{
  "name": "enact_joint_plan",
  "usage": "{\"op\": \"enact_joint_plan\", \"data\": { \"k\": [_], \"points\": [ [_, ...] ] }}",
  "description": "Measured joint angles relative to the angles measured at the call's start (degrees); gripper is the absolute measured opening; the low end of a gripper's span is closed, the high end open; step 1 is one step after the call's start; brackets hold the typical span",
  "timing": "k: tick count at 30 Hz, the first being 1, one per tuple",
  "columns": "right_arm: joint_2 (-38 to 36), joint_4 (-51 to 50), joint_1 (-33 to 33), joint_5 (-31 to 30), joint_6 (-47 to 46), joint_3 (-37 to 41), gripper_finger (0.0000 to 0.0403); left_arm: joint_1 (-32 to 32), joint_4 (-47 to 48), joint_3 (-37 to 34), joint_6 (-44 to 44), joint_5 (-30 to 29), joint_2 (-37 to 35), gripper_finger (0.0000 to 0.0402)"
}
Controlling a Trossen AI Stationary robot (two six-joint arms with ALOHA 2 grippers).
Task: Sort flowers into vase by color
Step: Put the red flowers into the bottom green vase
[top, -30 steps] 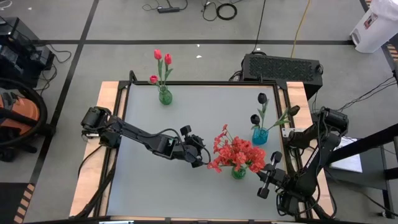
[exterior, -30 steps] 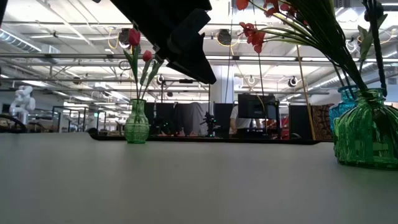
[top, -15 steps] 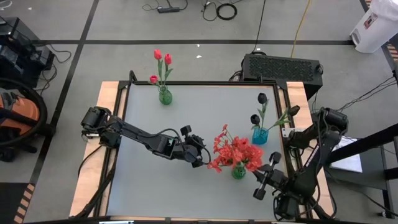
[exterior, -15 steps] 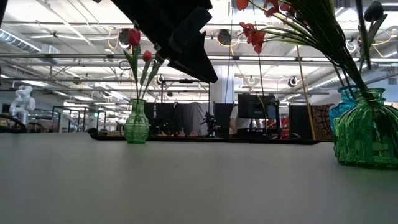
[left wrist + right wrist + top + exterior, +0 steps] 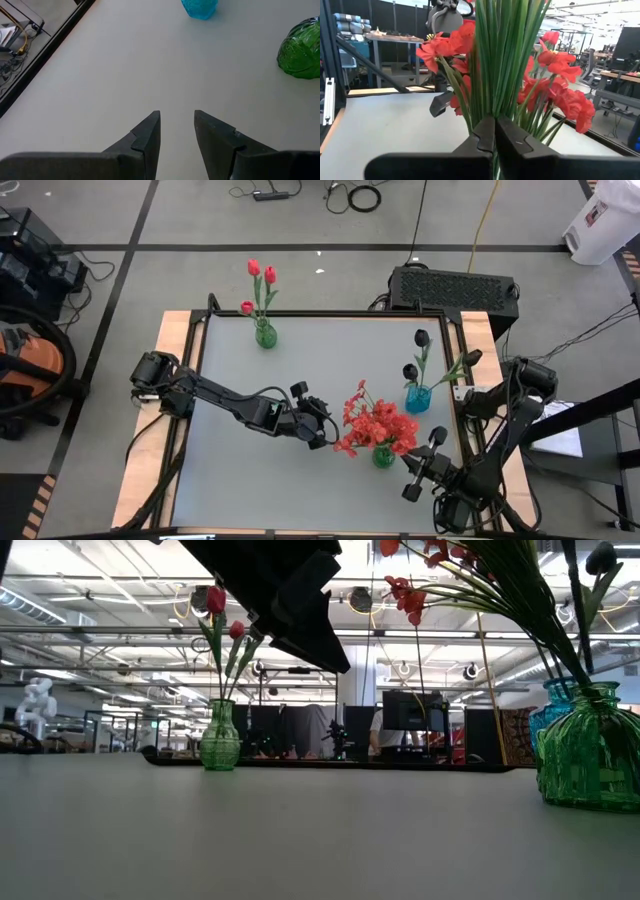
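A: Where does each bunch stand on the surface (image 5: 300, 370)?

B: Red-pink tulips (image 5: 258, 280) are in the small green vase (image 5: 265, 335) at the far edge. Black tulips (image 5: 415, 355) are in the blue vase (image 5: 418, 397) toward the right side. The bushy red blossoms (image 5: 378, 425) are in the larger green vase (image 5: 384, 456) near the front, just in front of the blue one.

A: Left claw (image 5: 322, 432)?

B: It hangs above the middle of the surface, just left of the red blossoms. Its wrist view shows the fingers (image 5: 145, 137) parted with bare surface between them; nothing is held.

A: Right claw (image 5: 408, 486)?

B: Near the front right corner, beside the larger green vase. Its wrist view shows both fingers (image 5: 485, 135) pressed together, clenched on nothing, with the green stems (image 5: 500, 55) and red blossoms straight ahead.

A: Anything from the low view?

B: The small green vase (image 5: 220, 738) stands upright far off; the larger green vase (image 5: 590, 748) is close at the right.
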State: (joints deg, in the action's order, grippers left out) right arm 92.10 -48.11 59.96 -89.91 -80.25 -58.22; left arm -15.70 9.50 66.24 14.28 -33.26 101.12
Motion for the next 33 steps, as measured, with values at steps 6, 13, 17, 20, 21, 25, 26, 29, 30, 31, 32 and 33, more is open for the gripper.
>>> {"op": "enact_joint_plan", "data": {
  "k": [6,13,17,20,21,25,26,29,30,31,32,33],
  "points": [
    [1.3,1.1,0.0,-0.1,-0.7,0.0,0.0,0.0,0.0,0.0,0.0,0.0,0.0,0.0128],
    [3.2,1.6,0.0,-0.1,-0.6,0.0,0.0,0.0,0.0,0.0,0.0,0.0,0.0,0.0128],
    [4.1,1.7,0.0,-0.1,-0.7,0.0,0.0,0.0,0.0,0.0,0.0,0.0,0.0,0.0128],
    [4.4,1.7,0.0,0.0,-1.0,0.0,0.0,0.0,0.0,0.0,0.0,0.0,0.0,0.0128],
    [4.4,1.7,0.0,0.1,-0.9,0.0,0.0,0.0,0.0,0.0,0.0,0.0,0.0,0.0128],
    [4.4,1.9,0.0,0.8,0.8,0.0,0.0,0.0,0.0,0.0,0.0,0.0,0.0,0.0128],
    [4.4,2.0,0.0,1.9,1.6,0.0,0.0,0.0,0.0,0.0,0.0,0.0,0.0,0.0128],
    [4.4,2.1,0.0,5.5,3.0,0.0,0.0,0.0,0.0,0.0,0.1,0.0,0.0,0.0128],
    [4.4,2.2,0.0,6.3,3.0,0.0,0.0,0.0,0.0,0.0,0.1,0.0,0.0,0.0128],
    [4.4,2.2,0.0,6.9,3.1,0.0,0.0,0.0,0.0,0.0,0.1,0.0,0.0,0.0128],
    [4.4,2.2,0.0,7.1,3.2,0.0,0.0,0.0,0.0,0.0,0.1,0.0,0.0,0.0128],
    [4.4,2.2,0.0,7.2,3.3,0.0,0.0,0.0,0.0,0.0,0.1,0.0,0.0,0.0128]
  ]
}}
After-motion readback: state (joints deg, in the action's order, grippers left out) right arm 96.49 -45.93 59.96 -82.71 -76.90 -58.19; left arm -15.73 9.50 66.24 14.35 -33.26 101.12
